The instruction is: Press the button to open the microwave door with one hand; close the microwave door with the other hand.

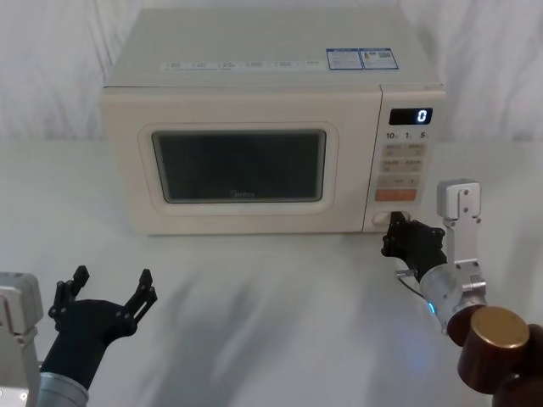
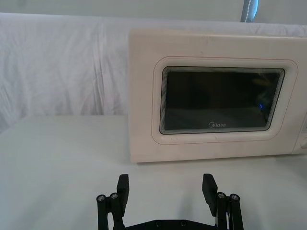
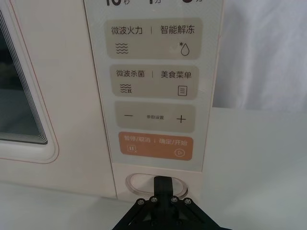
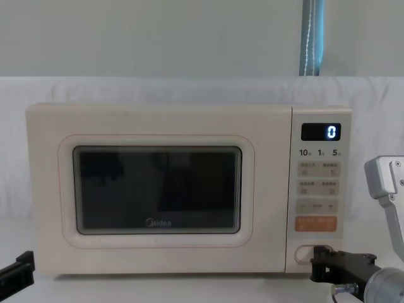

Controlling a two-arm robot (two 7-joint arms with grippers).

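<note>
Microwave (image 1: 254,153) sits on the table (image 1: 271,322) with its front toward us, the door (image 1: 242,165) shut flush and the button (image 3: 160,183) at the bottom of the control panel, directly ahead of our right claw (image 3: 163,187). That claw is closed to a narrow tip, holding nothing, and its tip rests at the middle of the button; whether it is already pressing in, we cannot tell. Our left claw (image 2: 165,189) hangs open and empty low over the table, with the door well ahead of it and off toward the right claw's side.

We judge the risk to be a slip. The button is a wide oval, long axis level and running across the panel, its face pointing straight out at the claw, so a push that is not square could skid off the raised rim or ride up onto the orange key (image 3: 156,145) just above the tip and start the oven instead. A weak push may leave the door latched. If the door does spring, it will swing out toward our left claw, which must stay clear of its sweep.
</note>
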